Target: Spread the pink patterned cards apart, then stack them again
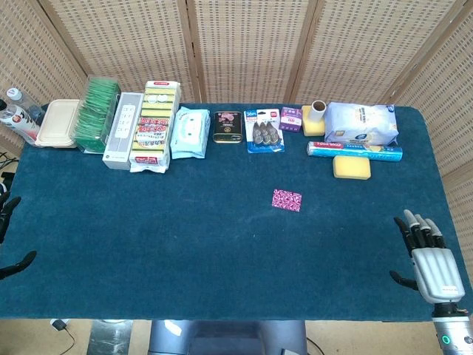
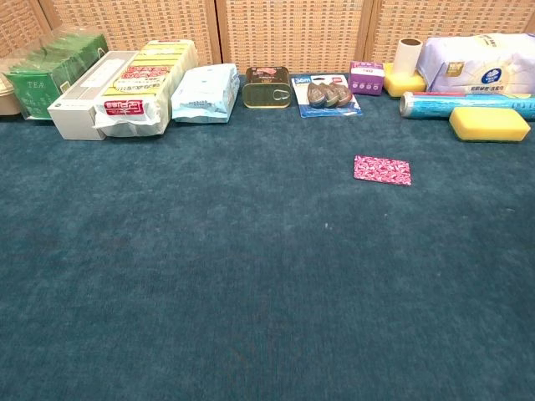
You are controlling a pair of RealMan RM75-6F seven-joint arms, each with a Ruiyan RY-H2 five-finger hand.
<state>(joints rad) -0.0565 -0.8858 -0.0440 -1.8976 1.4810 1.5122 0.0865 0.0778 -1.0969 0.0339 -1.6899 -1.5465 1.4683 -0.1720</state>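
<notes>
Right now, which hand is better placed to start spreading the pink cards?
Probably the right hand. It is held open above the table's right side, the same side as the cards, which lie right of centre. The left hand shows only fingertips at the far left edge, much farther away.

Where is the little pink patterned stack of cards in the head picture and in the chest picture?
Head view: the small pink patterned stack of cards lies flat on the blue cloth, right of centre, apart from the back row.
Chest view: it sits in the upper right, flat on the cloth.
Shared landmark: the yellow rectangular sponge, further back and to the right of it in both.
</notes>
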